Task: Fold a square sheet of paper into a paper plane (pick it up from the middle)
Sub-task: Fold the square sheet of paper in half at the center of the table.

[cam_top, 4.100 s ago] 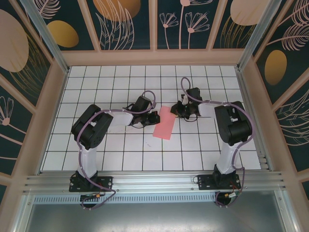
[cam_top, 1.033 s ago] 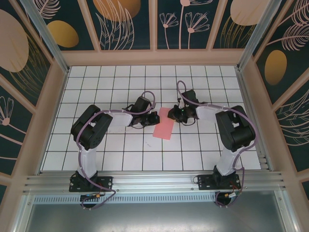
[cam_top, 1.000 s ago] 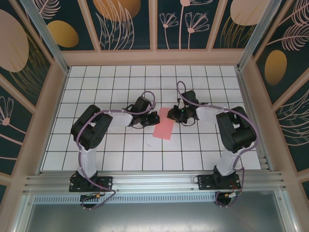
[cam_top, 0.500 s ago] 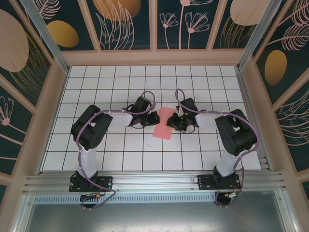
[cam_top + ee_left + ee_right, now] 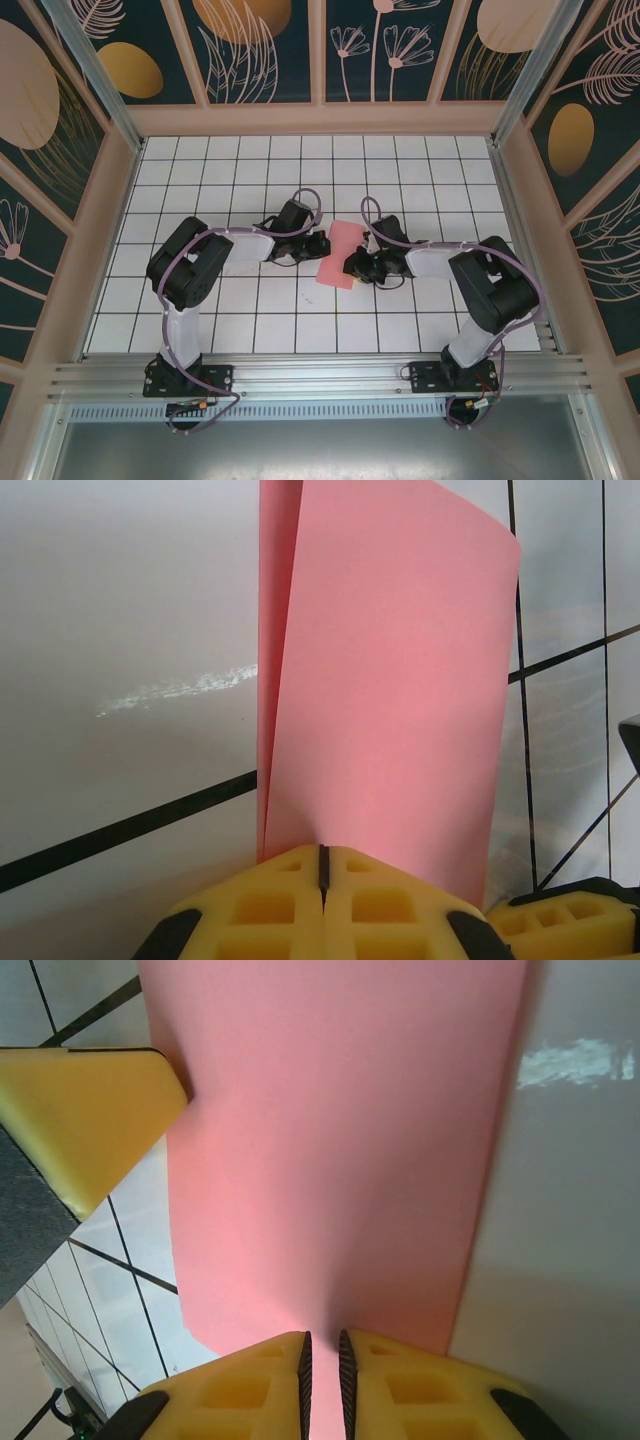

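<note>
A thin salmon-pink sheet of paper [image 5: 338, 255], doubled over into a long rectangle, lies at the centre of the white, black-gridded counter [image 5: 200, 180]. The left fingers [image 5: 318, 244] are clenched on its left long edge; in the left wrist view two layers fan up from the yellow pads [image 5: 270, 910]. The right fingers [image 5: 353, 266] are slightly open, sliding down along its lower right edge, with pink paper showing in the thin slit between them.
</note>
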`<move>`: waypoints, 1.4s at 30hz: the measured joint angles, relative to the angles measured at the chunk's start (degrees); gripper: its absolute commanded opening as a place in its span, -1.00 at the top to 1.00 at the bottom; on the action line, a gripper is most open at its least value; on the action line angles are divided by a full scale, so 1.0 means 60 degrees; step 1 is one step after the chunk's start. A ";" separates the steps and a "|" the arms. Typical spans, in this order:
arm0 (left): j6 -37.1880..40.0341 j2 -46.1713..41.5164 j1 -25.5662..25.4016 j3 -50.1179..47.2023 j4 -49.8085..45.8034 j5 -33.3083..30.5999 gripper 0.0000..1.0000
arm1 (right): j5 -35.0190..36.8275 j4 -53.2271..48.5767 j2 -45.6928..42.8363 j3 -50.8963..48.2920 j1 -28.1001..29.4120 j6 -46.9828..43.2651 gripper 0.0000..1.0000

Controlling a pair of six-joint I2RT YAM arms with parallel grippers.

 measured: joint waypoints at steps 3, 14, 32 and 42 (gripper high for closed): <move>0.0000 0.0000 0.0000 0.0000 0.0000 0.0004 0.86 | 0.0113 -0.0226 -0.0211 0.0004 0.0178 0.0004 0.61; 0.0000 0.0000 0.0000 -0.0004 -0.0015 -0.0004 0.86 | 0.0076 0.0102 -0.0295 -0.0444 0.0754 0.0288 0.62; 0.0004 -0.0011 0.0000 0.0000 -0.0040 -0.0029 0.86 | 0.0091 0.0004 -0.0969 -0.0696 0.0761 0.0342 0.60; 0.0007 -0.0011 0.0000 0.0000 -0.0044 -0.0029 0.86 | 0.0087 -0.0506 -0.0809 -0.0233 0.0266 0.0036 0.60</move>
